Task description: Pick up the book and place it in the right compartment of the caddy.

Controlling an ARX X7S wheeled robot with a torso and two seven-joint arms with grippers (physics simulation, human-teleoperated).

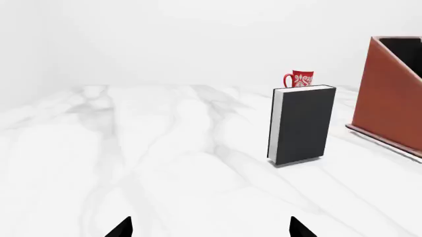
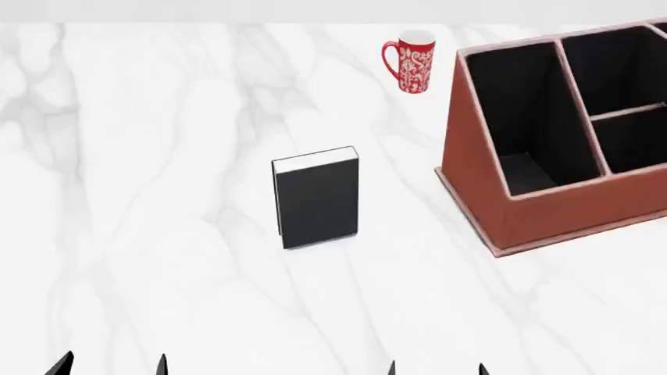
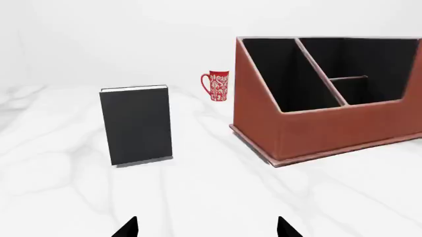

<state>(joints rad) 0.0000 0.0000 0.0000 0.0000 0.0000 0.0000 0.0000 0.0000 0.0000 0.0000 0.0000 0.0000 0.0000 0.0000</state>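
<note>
The black book (image 2: pixel 318 201) stands upright on the white marble table, page edges on top; it also shows as the book (image 1: pixel 302 123) and the book (image 3: pixel 137 125). The reddish-brown caddy (image 2: pixel 542 211) sits to its right with black compartments, seen too as the caddy (image 3: pixel 316 131) and the caddy (image 1: pixel 389 98). My left gripper (image 2: pixel 109 366) and right gripper (image 2: pixel 436 369) hover at the near edge, well short of the book. Both stand open with nothing between the tips, as the left gripper (image 1: pixel 211 229) and right gripper (image 3: pixel 207 228) show.
A red patterned mug (image 2: pixel 411 62) stands behind the book, near the caddy's far left corner; it appears as the mug (image 1: pixel 300 79) and the mug (image 3: pixel 216 86). White marble table (image 2: pixel 156 234) stretches around.
</note>
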